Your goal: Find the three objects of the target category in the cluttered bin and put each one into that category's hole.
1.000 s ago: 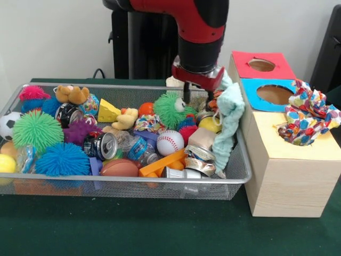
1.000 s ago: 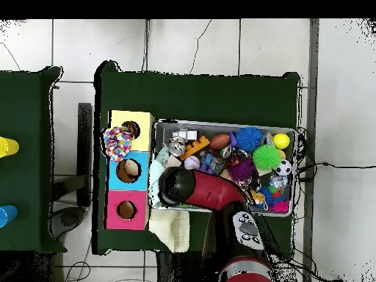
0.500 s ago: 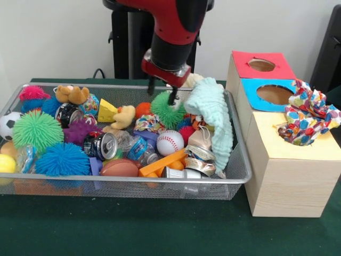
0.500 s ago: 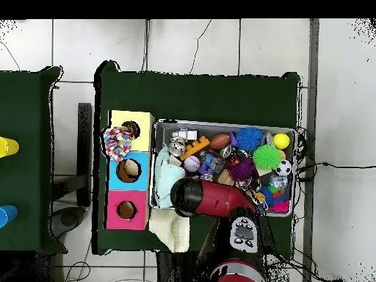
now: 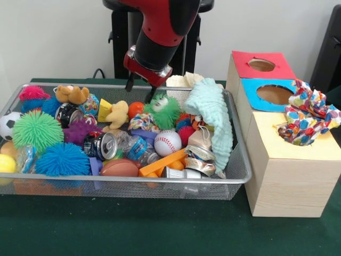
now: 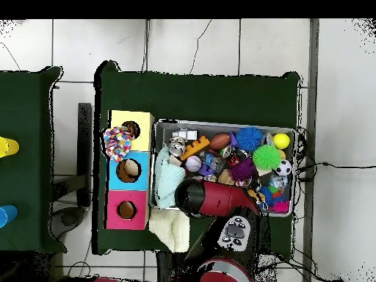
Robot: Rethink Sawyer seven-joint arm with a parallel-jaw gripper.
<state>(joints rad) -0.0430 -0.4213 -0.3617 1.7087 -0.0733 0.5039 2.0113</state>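
While the arm leans in from above, its fingers (image 5: 141,90) hang spread apart and empty over the far side of the wire bin (image 5: 234,160), holding nothing. Right below the fingertips sits a green fuzzy creature toy (image 5: 164,110), with an orange ball (image 5: 136,109) and a yellow plush duck (image 5: 118,114) just beside it. Off to one side of the fingers, a mint-green washcloth (image 5: 213,120) is draped over the bin's corner nearest the boxes, so that cloth is still in the bin. Further out that way stands the wooden box row with a red top (image 5: 277,68), a blue top (image 5: 250,89) and a yellow top (image 5: 287,146); a bright patterned cloth (image 5: 306,120) is stuffed in the yellow one's hole. On the other side of the fingers there are spiky balls, green (image 5: 37,130) and blue (image 5: 62,159), and a soda can (image 5: 101,145). A baseball (image 5: 169,142) lies nearer the camera than the fingers. Everything rests on the dark green bench (image 5: 160,229).
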